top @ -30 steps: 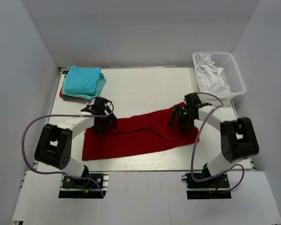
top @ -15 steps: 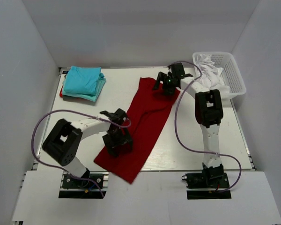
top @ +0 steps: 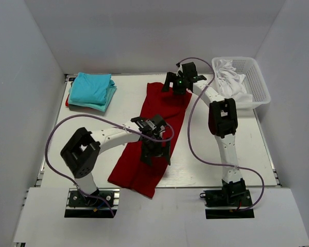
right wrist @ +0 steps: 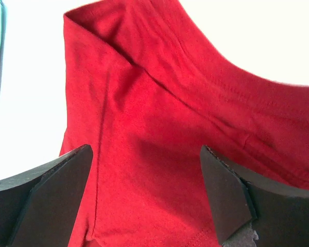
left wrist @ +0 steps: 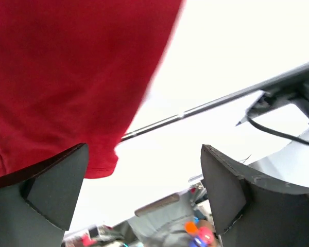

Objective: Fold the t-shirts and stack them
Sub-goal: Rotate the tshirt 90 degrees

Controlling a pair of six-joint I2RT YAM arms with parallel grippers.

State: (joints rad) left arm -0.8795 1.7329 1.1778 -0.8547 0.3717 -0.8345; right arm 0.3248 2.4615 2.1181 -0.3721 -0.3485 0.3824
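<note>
The dark red t-shirt (top: 153,135) lies as a long strip running from the far middle of the table down to the near edge. My left gripper (top: 155,150) hovers open over its near right border; in the left wrist view the red cloth (left wrist: 67,77) fills the upper left and nothing sits between the fingers. My right gripper (top: 176,87) stands open above the shirt's far end, where the red cloth (right wrist: 159,134) with its folds and seams fills the wrist view. Folded turquoise t-shirts (top: 91,90) are stacked at the far left.
A white mesh basket (top: 255,82) with crumpled white cloth (top: 229,77) stands at the far right. A sliver of red (top: 68,101) shows under the turquoise stack. The shirt's corner reaches just past the table's near edge rail (left wrist: 211,103).
The red shirt has swung from lying across the table to lying lengthwise. My right arm has stretched to the far end and my left gripper has moved right along the shirt.
</note>
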